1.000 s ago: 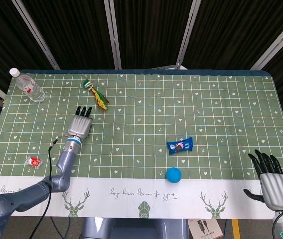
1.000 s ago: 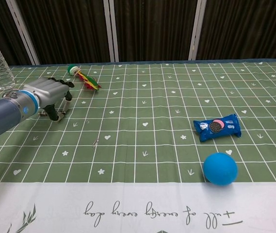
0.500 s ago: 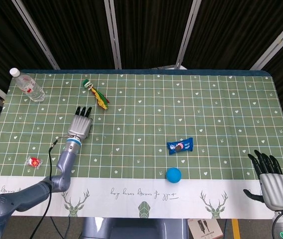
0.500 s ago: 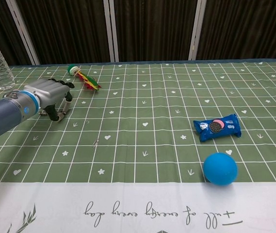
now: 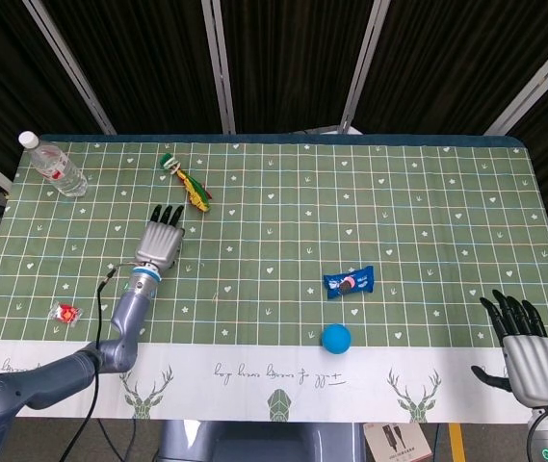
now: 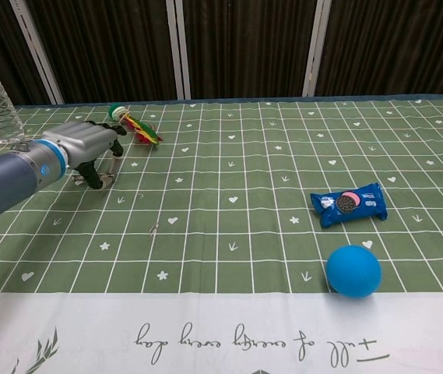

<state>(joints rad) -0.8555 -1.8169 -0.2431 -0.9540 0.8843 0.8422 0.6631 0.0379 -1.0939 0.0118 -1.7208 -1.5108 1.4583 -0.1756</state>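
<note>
Head view shows the long counter (image 5: 370, 202) covered in a green checked cloth with white hearts and a white deer-print border. The left hand (image 5: 159, 243) hovers low over the cloth, palm down, its fingers (image 5: 167, 216) loosely spread with nothing in them, pointing toward the red, yellow and green woven toy (image 5: 188, 183) with a green ball end, which lies just beyond the fingertips, near but apart. The right hand (image 5: 529, 358) hangs off the counter's near right corner, its fingers released and splayed, empty. A clear plastic water bottle (image 5: 53, 166) with a red label stands at the far left. A blue foil biscuit packet (image 5: 350, 282) sits right of centre, a blue ball (image 5: 336, 337) just in front of it. A small red sweet wrapper (image 5: 64, 312) lies near the left edge.
</note>
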